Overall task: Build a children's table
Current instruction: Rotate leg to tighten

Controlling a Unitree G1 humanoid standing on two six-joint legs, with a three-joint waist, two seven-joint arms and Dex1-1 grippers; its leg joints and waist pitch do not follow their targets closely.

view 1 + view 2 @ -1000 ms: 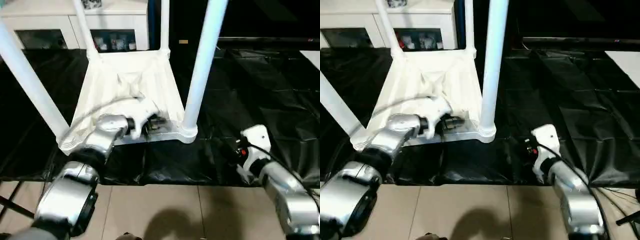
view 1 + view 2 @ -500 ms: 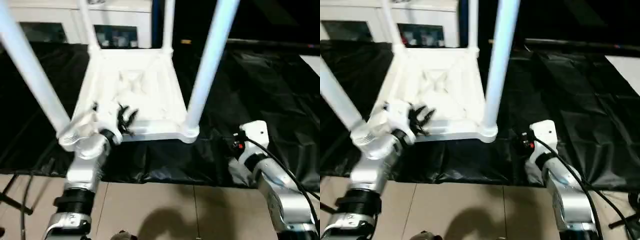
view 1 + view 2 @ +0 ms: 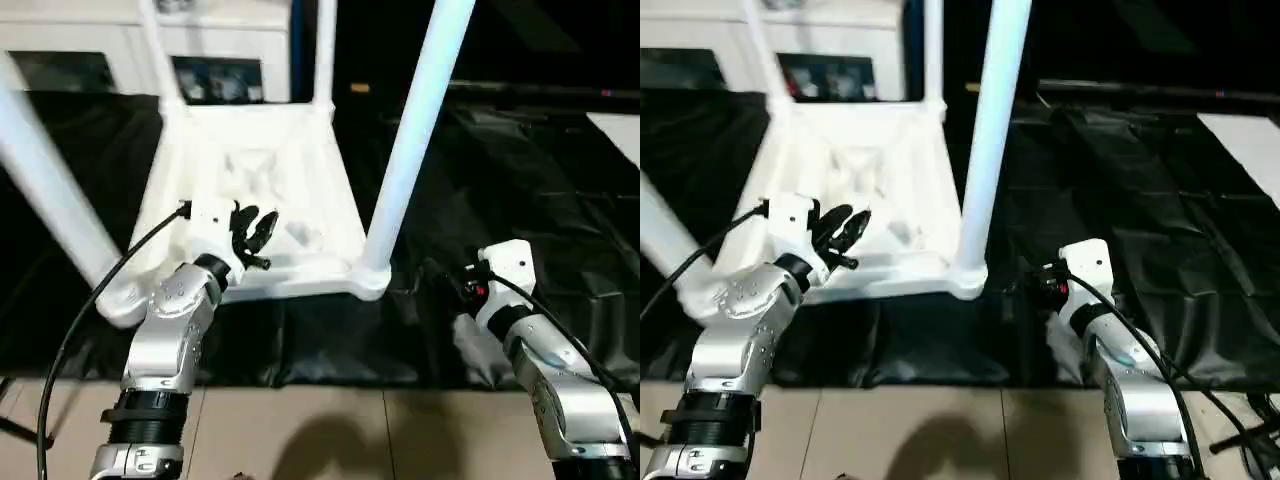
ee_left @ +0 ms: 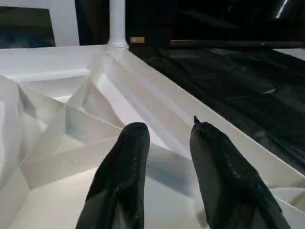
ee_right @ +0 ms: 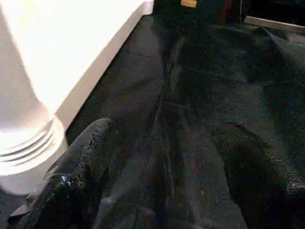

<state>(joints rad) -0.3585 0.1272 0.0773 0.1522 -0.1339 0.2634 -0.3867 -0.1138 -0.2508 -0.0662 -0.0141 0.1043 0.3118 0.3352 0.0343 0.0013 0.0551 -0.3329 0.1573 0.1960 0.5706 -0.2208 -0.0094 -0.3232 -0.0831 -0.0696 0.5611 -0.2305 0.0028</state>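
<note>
The children's table [image 3: 270,185] lies upside down on a black sheet, ribbed underside up. Its white legs stand upright in the corner sockets: the near right leg [image 3: 410,140], the near left leg [image 3: 50,190] and two far legs [image 3: 322,50]. My left gripper [image 3: 255,232] hovers over the near rim, left of the middle. It is open, and the ribs [image 4: 71,124] show past its fingers with nothing between them. Low over the sheet, my right gripper [image 5: 167,133] stands wide open and holds nothing. It is just right of the near right leg's socket [image 5: 24,143].
A white glass-door cabinet [image 3: 220,65] stands behind the table. The black sheet [image 3: 520,170] stretches to the right, with a white surface [image 3: 620,125] at its far right. Tiled floor [image 3: 330,430] lies under the near edge. A cable [image 3: 90,310] loops from my left wrist.
My left gripper has moved left along the near rim, away from the near right leg's socket, and its forearm now stands steeper. The right arm has hardly moved. The camera has shifted.
</note>
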